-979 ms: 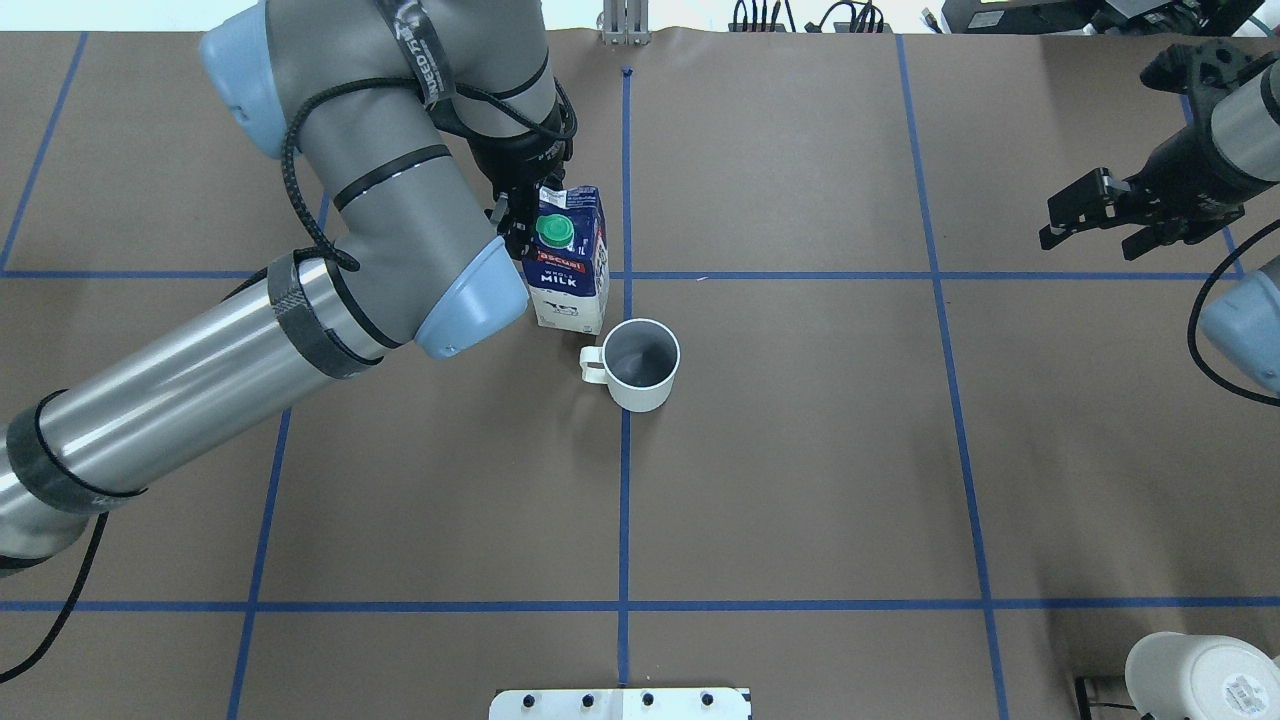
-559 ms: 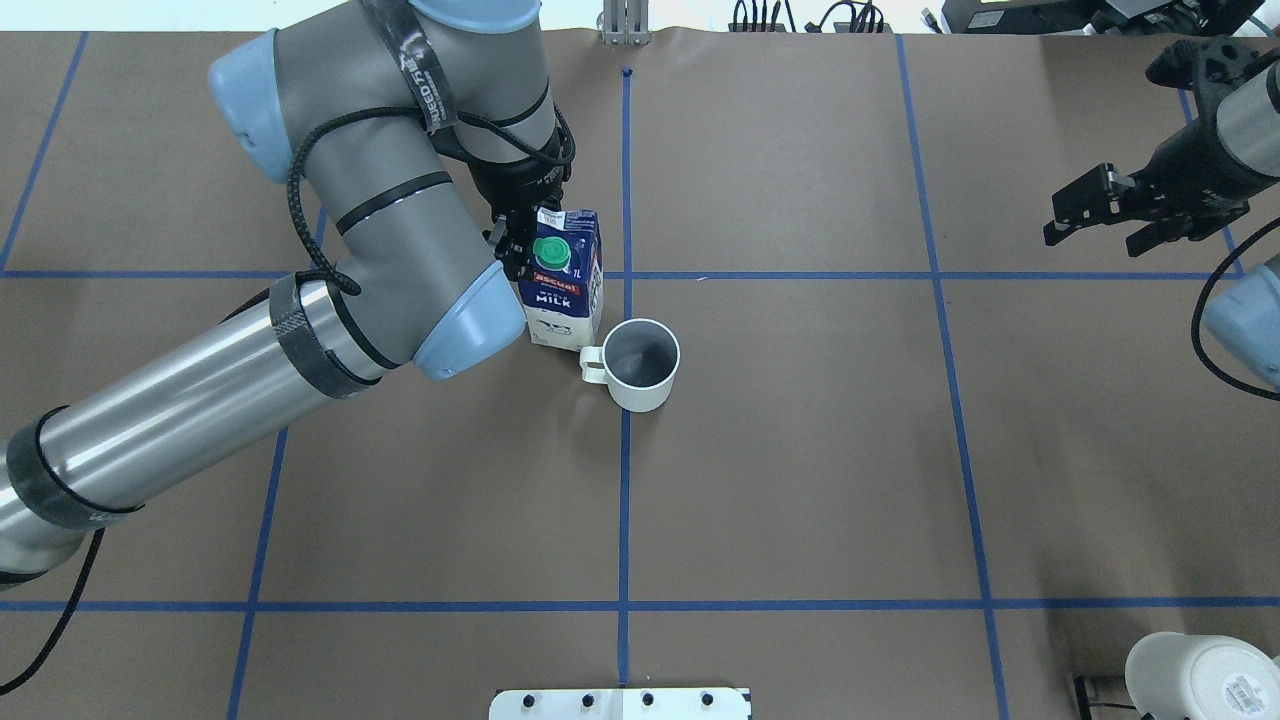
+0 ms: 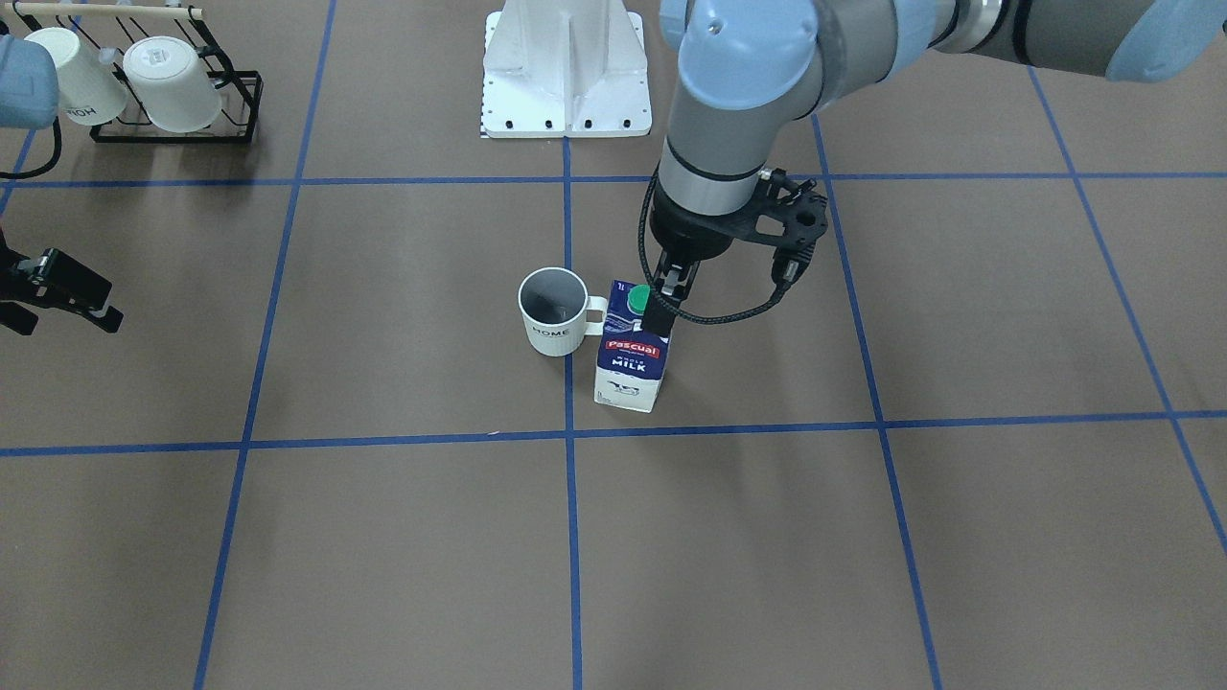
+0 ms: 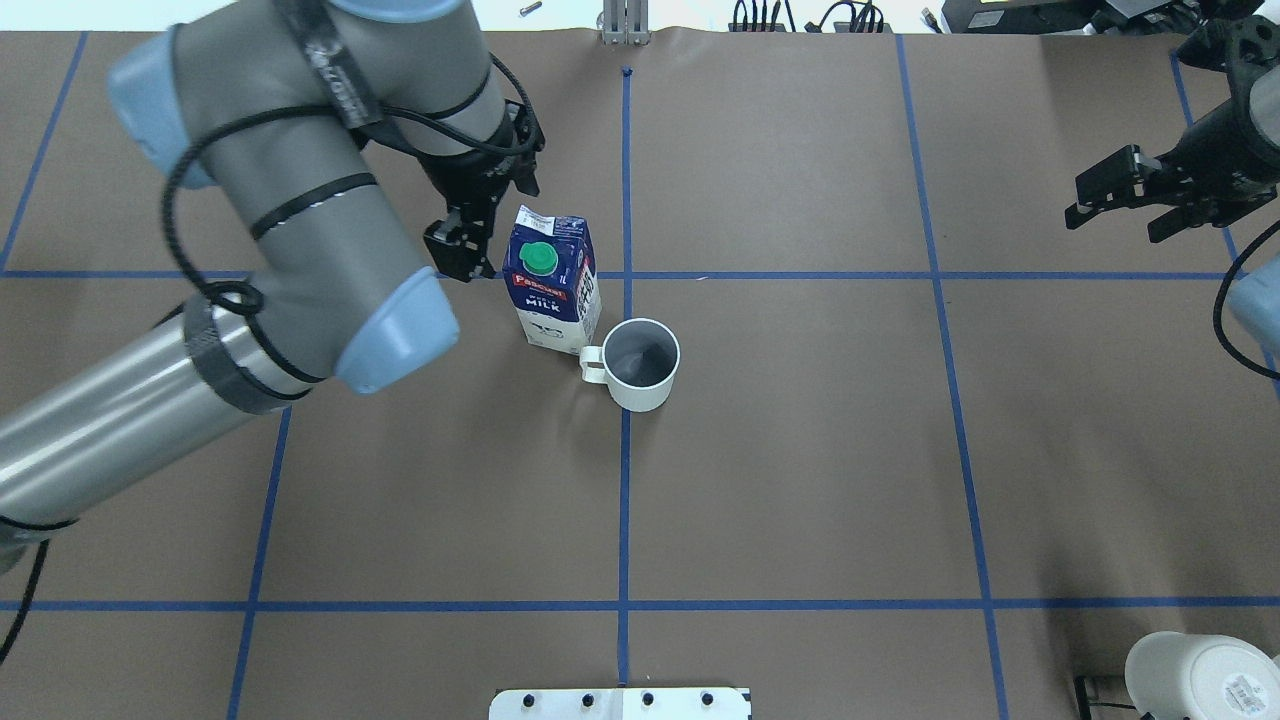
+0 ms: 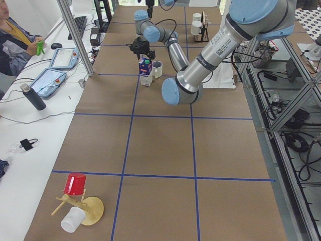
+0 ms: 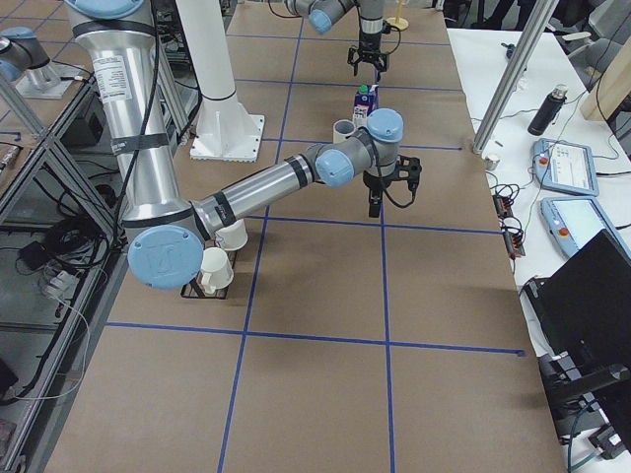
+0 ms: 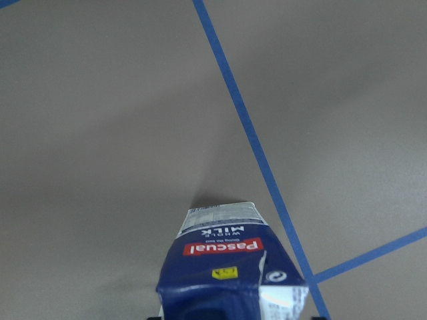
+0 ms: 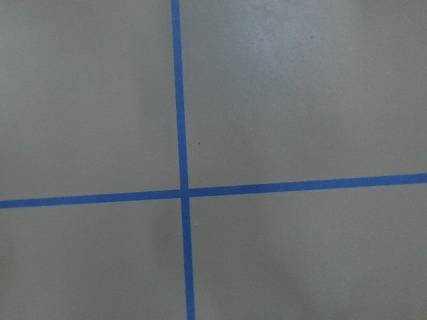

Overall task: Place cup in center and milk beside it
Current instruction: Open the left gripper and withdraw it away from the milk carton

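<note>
The milk carton (image 4: 550, 290) stands upright on the brown surface, just left of the blue tape crossing at the center (image 4: 625, 275). It also shows in the front view (image 3: 631, 359) and low in the left wrist view (image 7: 230, 267). The white cup (image 4: 640, 365) stands right beside it on the vertical tape line, its handle toward the carton. It also shows in the front view (image 3: 553, 311). My left gripper (image 4: 465, 255) is open and empty, just left of the carton's top and apart from it. My right gripper (image 4: 1120, 200) is open and empty at the far right.
A black rack with white mugs (image 3: 153, 86) stands at the table's corner on my right side; one of its mugs (image 4: 1200, 680) shows overhead. The white robot base plate (image 3: 566, 77) sits at the near edge. The right wrist view shows only bare surface and a tape crossing (image 8: 183, 193).
My left gripper has let go of the milk carton and drawn back to the left. The carton now stands free next to the cup. My right gripper has drifted a little outward.
</note>
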